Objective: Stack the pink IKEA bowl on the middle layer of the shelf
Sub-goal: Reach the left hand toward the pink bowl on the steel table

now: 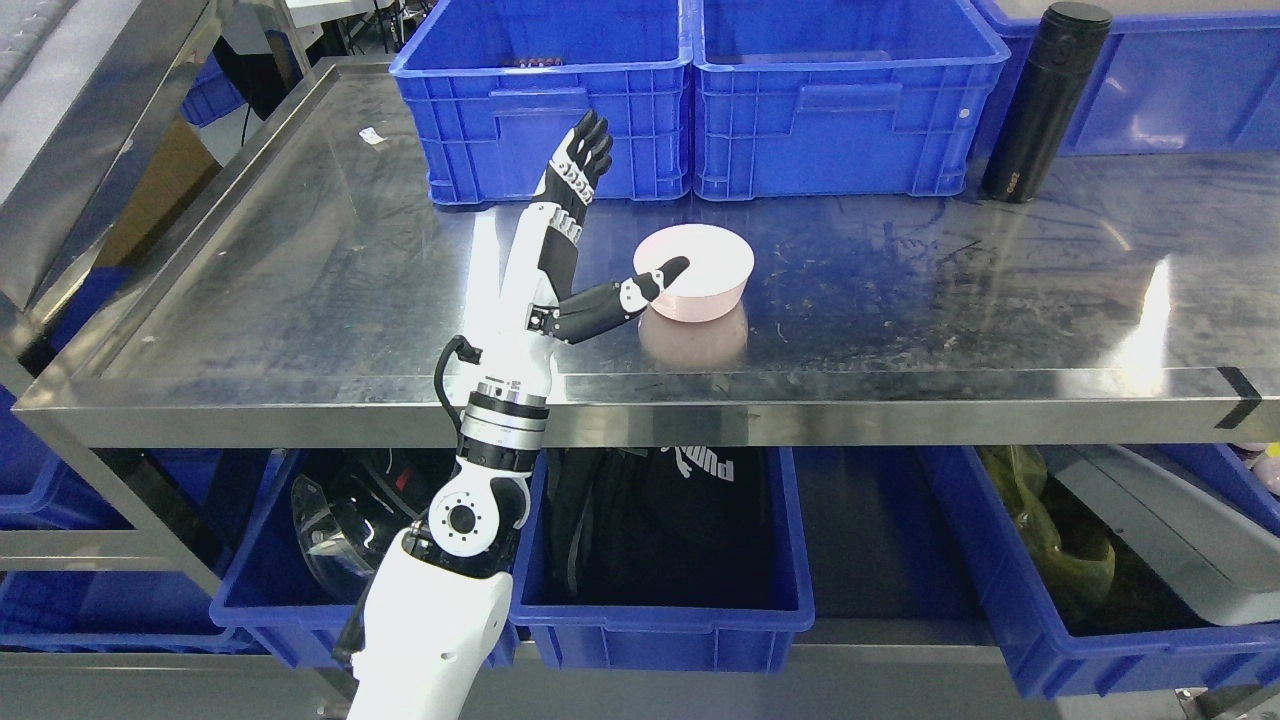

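- Left hand [585, 225] of mine reaches up from the lower left of the frame to just left of centre, fingers [582, 150] stretched straight and held together, pointing toward the top; the thumb [640, 290] sticks out sideways to the right, its tip at or over the near-left rim of the pink bowl [695, 270]. I hold nothing; whether the thumb touches the rim I cannot tell.
- My right arm is out of the picture.
- That bowl sits upright, a little right of centre, on the steel shelf [300, 290], alone; I see no second bowl to stack it on.
- It looks like moulded plastic: round, shallow, thin-walled, with a smooth matt skin. I judge it light and stiff, not brittle, but slick and quick to skate on polished metal if nudged.
- Best hold, as I judge it, is a rim pinch: thumb inside the wall, fingers outside on the near-left side.
- Beneath it the steel is glossy, scratched and smeared, and gives back a dull pink reflection.
- Two blue crates [690, 100] of ribbed hard plastic stand behind the bowl at the top of the frame.
- Upper right, well apart from the bowl, stands a black flask [1040, 100], cylindrical, with a satin finish.
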Tool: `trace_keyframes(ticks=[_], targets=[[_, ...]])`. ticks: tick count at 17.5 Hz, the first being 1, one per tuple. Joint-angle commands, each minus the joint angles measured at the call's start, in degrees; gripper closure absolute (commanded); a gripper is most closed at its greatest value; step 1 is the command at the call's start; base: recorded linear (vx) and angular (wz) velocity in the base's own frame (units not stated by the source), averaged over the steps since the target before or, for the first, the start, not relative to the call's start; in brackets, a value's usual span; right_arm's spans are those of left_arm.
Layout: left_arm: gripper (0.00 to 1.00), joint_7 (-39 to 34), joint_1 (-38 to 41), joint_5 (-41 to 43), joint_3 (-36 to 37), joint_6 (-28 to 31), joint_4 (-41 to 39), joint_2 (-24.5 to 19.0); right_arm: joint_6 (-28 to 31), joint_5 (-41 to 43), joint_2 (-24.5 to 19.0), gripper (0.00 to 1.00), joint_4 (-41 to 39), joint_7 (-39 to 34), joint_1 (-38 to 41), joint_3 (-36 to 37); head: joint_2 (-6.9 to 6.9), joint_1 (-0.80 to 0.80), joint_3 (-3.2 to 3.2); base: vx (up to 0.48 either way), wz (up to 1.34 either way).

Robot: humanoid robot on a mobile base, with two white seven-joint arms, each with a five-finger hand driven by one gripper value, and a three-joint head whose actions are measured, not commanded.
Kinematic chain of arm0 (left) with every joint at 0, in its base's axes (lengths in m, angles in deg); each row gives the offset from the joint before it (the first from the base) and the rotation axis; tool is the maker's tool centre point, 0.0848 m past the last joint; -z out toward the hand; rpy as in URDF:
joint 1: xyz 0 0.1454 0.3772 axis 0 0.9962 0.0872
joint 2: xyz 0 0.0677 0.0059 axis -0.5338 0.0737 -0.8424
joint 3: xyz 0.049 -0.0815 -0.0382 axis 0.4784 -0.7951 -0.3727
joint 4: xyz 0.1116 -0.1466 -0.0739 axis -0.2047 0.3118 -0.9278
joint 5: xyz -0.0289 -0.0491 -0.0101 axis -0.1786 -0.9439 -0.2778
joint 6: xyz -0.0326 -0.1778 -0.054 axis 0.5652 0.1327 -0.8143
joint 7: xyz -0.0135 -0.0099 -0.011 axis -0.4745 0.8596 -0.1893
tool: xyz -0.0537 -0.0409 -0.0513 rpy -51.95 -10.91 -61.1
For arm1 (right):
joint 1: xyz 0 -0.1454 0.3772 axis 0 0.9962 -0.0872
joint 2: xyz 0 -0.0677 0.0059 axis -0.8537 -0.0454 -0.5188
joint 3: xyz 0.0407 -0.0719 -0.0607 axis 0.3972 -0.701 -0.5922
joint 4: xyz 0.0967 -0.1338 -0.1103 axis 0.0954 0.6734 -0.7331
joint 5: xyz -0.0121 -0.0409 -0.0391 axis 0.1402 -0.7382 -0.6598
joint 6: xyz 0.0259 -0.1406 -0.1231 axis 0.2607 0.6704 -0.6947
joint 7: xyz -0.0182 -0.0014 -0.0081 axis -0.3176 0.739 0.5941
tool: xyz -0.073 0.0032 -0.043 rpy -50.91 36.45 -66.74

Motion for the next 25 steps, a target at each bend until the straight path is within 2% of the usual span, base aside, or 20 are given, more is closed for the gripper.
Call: trace_keyframes(ticks=[1,5,7,9,12,14,18,20,22,25], targets=[[0.0,0.0,0.2,0.2,-0.8,0.3,0.0,-1.0,0.0,0.0,1.0,0.0,-1.0,0.0,0.0,-0.2,0.0,0.0,0.0,0.019,-0.07],[0.0,1.0,-3.4,1.3,-0.9,0.7,0.1,-1.0,0.0,0.0,1.0,0.0,-1.0,0.0,0.0,-0.2,0.0,0.0,0.0,0.01,-0.03],[0.0,3.9,-8.7,9.4,-0.1,1.2,0.1,-6.5,0.0,0.0,1.0,0.0,-1.0,0.0,0.0,-0.3,-0.01,0.0,0.0,0.0,0.0],[0.01,12.8,-16.4,20.1,1.1,6.0,0.1,-11.3,0.0,0.0,1.0,0.0,-1.0,0.0,0.0,-0.2,-0.01,0.0,0.0,0.0,0.0],[0.01,31.4,-27.7,29.4,2.3,15.6,0.1,-15.6,0.0,0.0,1.0,0.0,-1.0,0.0,0.0,-0.2,-0.01,0.0,0.0,0.0,0.0],[0.02,38.3,-32.4,38.4,7.0,15.4,0.0,-22.0,0.0,0.1,1.0,0.0,-1.0,0.0,0.0,-0.2,-0.01,0.0,0.0,0.0,0.0],[0.06,40.9,-38.8,39.6,15.4,15.5,0.0,-25.0,0.0,0.0,1.0,0.0,-1.0,0.0,0.0,-0.3,-0.01,0.0,0.0,0.0,0.0],[0.05,50.4,-40.4,39.7,19.0,15.4,0.5,-25.5,0.0,0.0,1.0,0.0,-1.0,0.0,0.0,-0.3,-0.01,0.0,0.0,0.0,0.0],[0.03,52.4,-40.3,39.7,22.5,15.1,0.5,-26.0,0.0,0.1,1.0,0.0,-1.0,0.0,0.0,-0.3,-0.01,0.0,0.0,0.0,0.0],[0.06,59.4,-40.5,41.2,24.7,15.6,1.5,-25.6,0.0,0.1,1.0,0.0,-1.0,0.0,0.0,-0.3,-0.01,0.0,0.0,0.0,0.0]])
